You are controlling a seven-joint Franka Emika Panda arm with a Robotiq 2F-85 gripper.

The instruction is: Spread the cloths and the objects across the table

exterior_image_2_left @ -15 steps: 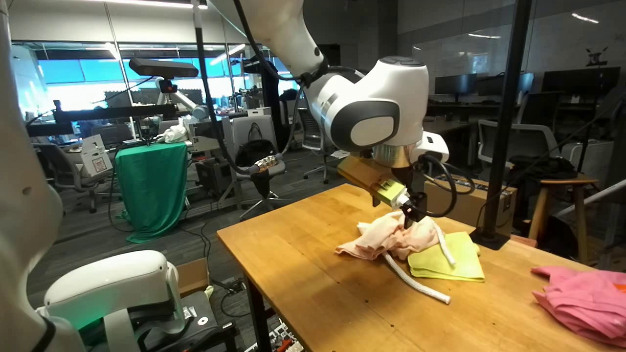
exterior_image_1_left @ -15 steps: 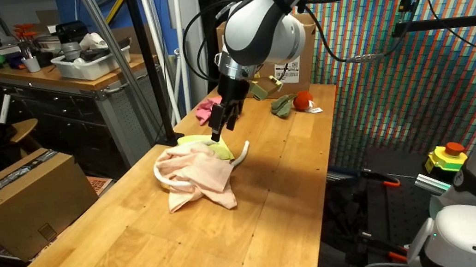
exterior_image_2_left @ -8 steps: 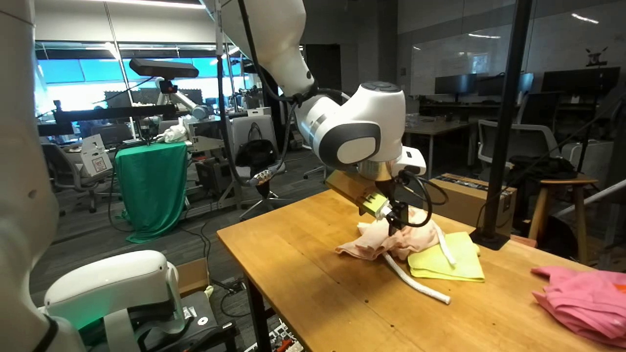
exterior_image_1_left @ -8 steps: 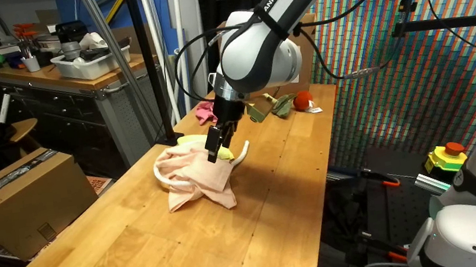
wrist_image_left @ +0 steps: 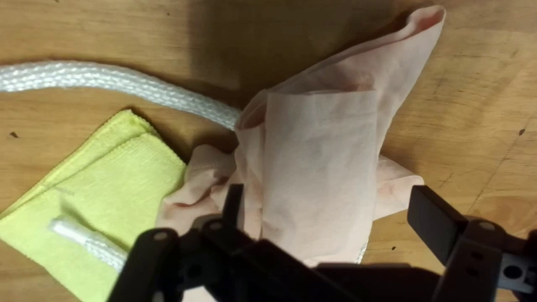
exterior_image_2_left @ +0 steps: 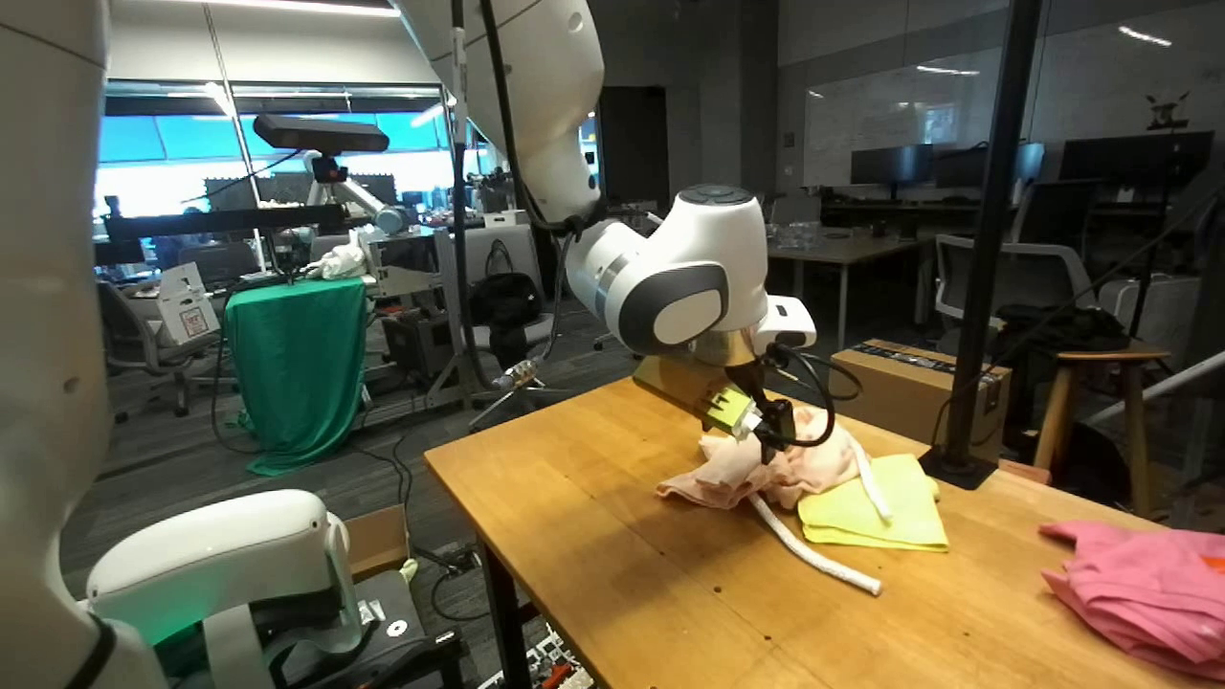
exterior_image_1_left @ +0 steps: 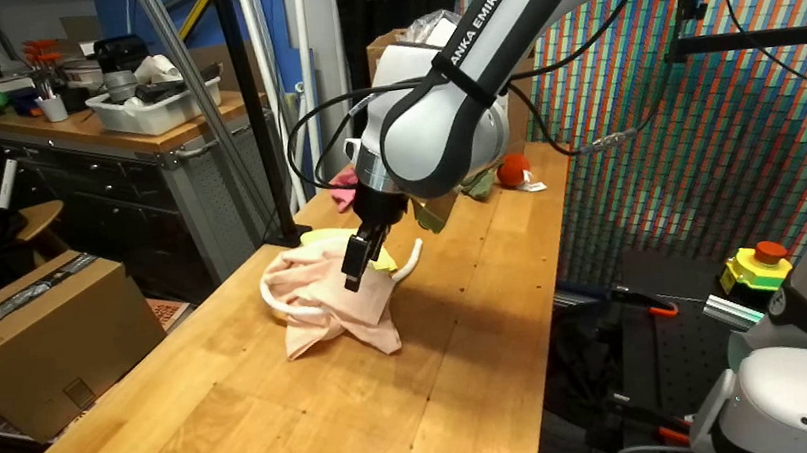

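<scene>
Peach cloth (wrist_image_left: 323,167): unmoved, near the table (exterior_image_2_left: 612,593) edge holding the pole (exterior_image_2_left: 987,239).
Gripper (wrist_image_left: 326,199): lower than before, jaws spread over it.
Long axis: slanting, one tail toward a robot-side corner.

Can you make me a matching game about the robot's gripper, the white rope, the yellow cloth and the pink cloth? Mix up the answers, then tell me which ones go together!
Column one:
1. gripper
2. yellow cloth
3. white rope
4. pink cloth

Column two:
A. bunched up, lying apart from the peach cloth
B. braided, curving out from the peach cloth
C. open, over the peach cloth
D. folded, with a rope end over it

Right pairs:
1-C
2-D
3-B
4-A
</scene>
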